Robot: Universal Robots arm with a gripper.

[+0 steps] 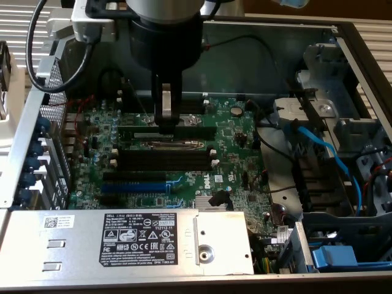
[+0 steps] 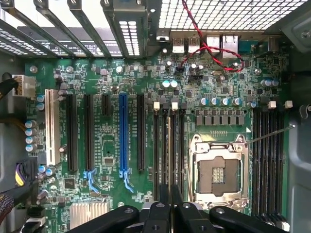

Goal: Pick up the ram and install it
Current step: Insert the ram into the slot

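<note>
The ram (image 1: 190, 130) is a long dark-green stick with black chips, standing on its long edge over the motherboard. My gripper (image 1: 165, 121) comes straight down onto the middle of its upper edge and is shut on it. In the wrist view the ram (image 2: 168, 145) shows edge-on as a thin line running out from between my fingertips (image 2: 168, 201), parallel to the black memory slots (image 2: 156, 145) beside the CPU socket (image 2: 218, 170). I cannot tell whether its lower edge touches a slot. More black memory slots (image 1: 165, 160) lie nearer in the exterior view.
The blue expansion slot (image 1: 131, 187) lies nearer than the black memory slots in the exterior view. A grey power supply (image 1: 147, 236) with a label spans the front. A blue cable (image 1: 324, 147) and drive bays stand at the exterior view's right. Red-black wires (image 2: 214, 53) cross the board.
</note>
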